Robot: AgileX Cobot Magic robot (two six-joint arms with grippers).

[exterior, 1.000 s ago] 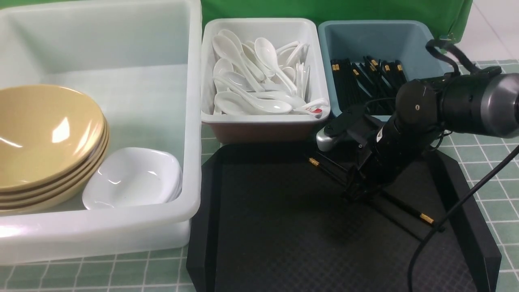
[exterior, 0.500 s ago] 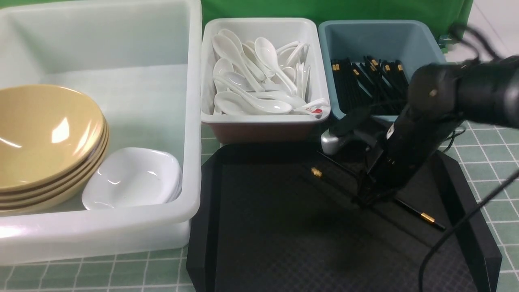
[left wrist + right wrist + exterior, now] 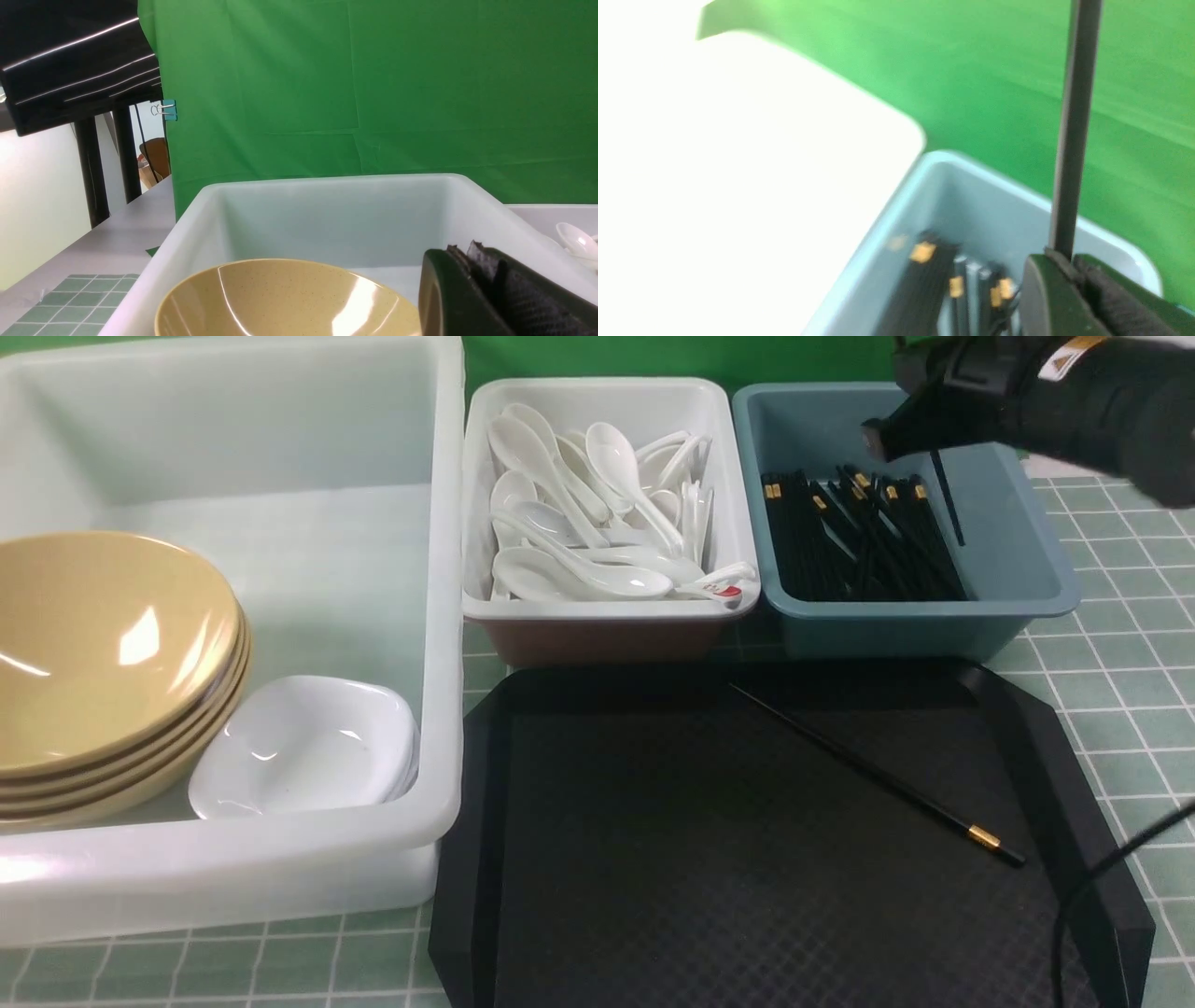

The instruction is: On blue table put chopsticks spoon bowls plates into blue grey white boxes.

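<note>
**One chopstick gripped over the blue-grey box, another lying on the tray**

One black chopstick (image 3: pixel 1073 140) is clamped in the right pincer (image 3: pixel 1066 262); the jaws are pressed almost together on the stick, and most of its length juts out beyond the fingertips. In the front view the arm is blurred; the stick hangs steeply from the pincer above the blue-grey box (image 3: pixel 887 630), its lower end over the bare right part of the box's inside; whether it touches anything cannot be told. Just beside it, a bundle of chopsticks (image 3: pixel 859 537) lies in that box, gold bands toward the far wall.

Just left of the blue-grey box stands the white box (image 3: pixel 607 609), heaped with white soup spoons (image 3: pixel 579 523); a red-marked spoon (image 3: pixel 726 590) lies at the corner nearest the blue-grey box. Farther left, beyond the white box, the translucent white tub (image 3: pixel 446 616) holds a stack of mustard-yellow bowls (image 3: pixel 103 644) and, just beside them, small white rounded-square plates (image 3: pixel 308 747).

Directly in front of the blue-grey box a black tray (image 3: pixel 653 859) rests on the teal tiled worktop (image 3: pixel 1102 663); a second chopstick (image 3: pixel 878 775) lies slantwise on it, gold-banded end away from the box.

Well to the left of the blue-grey box, by the tub, the left pincer (image 3: pixel 462 252) shows only in its wrist view; its fingers are closed together with nothing between them.
</note>
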